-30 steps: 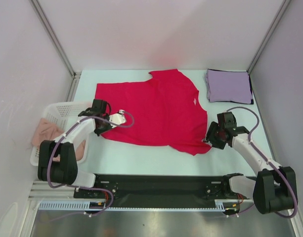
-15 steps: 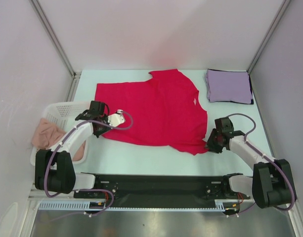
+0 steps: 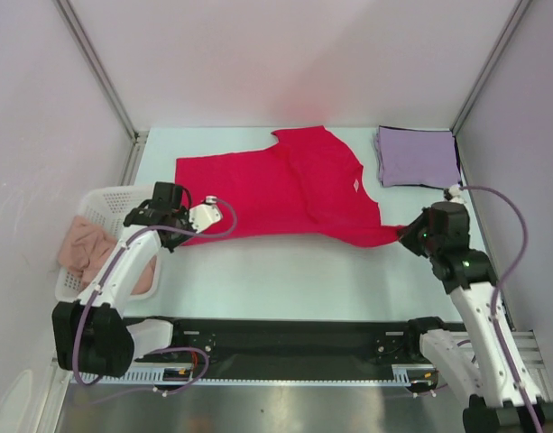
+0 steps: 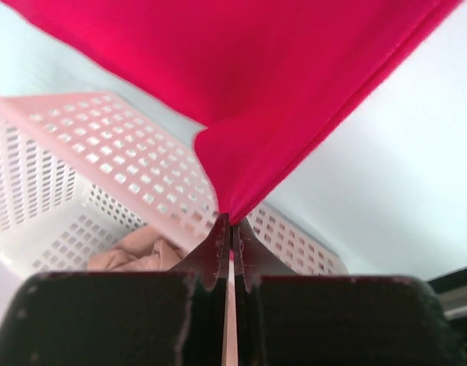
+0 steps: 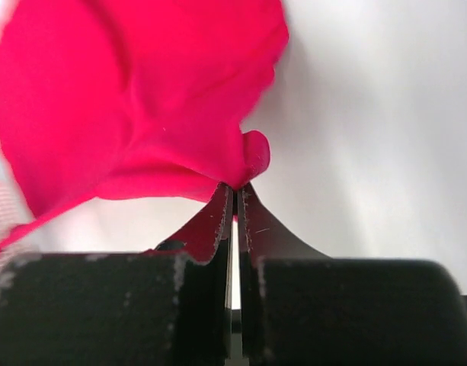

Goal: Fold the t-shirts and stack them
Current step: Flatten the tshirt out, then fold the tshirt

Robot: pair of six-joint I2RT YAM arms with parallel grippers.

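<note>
We fold the red tee (image 3: 285, 189), its near edge raised.
Left gripper (image 4: 231, 223) and right gripper (image 5: 235, 192) each clench a near corner above the table (image 3: 285, 280). Next, we judge, carry that edge evenly to the far side. The lavender tee (image 3: 419, 158) lies folded, far right.

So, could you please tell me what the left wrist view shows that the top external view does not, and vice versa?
Only the left wrist view shows, close up, the left gripper shut on a corner of the red t-shirt. Only the top external view shows the folded lavender t-shirt at the far right, the red one's white neck label, and the right gripper at its other near corner. Both show the red t-shirt, the white mesh basket and the peach cloth inside it.
</note>
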